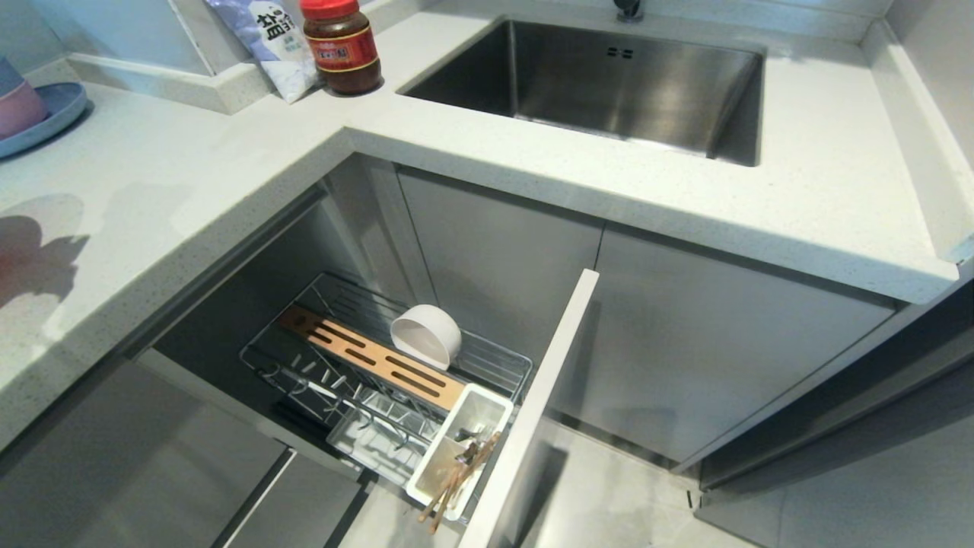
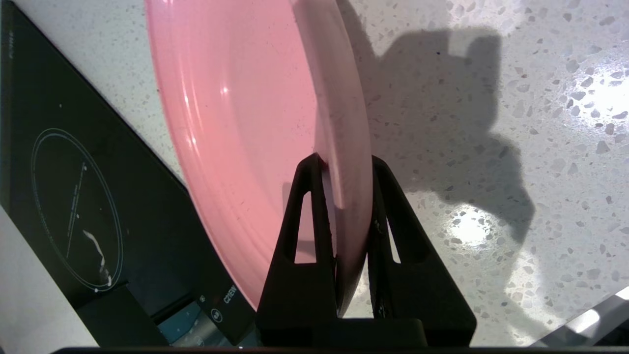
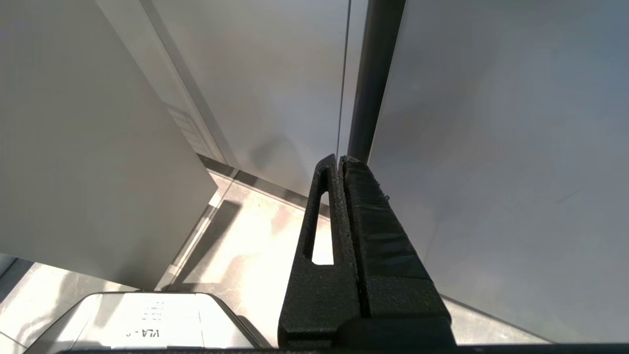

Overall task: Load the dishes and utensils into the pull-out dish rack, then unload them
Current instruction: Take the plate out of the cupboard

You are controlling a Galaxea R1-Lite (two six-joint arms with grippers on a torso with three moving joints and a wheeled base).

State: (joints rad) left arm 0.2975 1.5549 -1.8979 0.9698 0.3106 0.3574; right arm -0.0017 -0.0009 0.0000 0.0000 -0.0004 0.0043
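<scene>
Speckled counter (image 2: pixel 491 147) beneath claw-held pink plate (image 2: pixel 245 123)

Speckled countertop (image 1: pixel 228 160) bearing jar (image 1: pixel 341 46), bag (image 1: pixel 268 42)

Left gripper (image 2: pixel 346 164): two matte black fingers (image 2: pixel 307 226), wedge-shaped, each w/ a triangular cut-out, on a black base block. Right gripper (image 3: pixel 340 160): same black build, grainy texture, one finger (image 3: pixel 319 231) w/ a long narrow slot
</scene>
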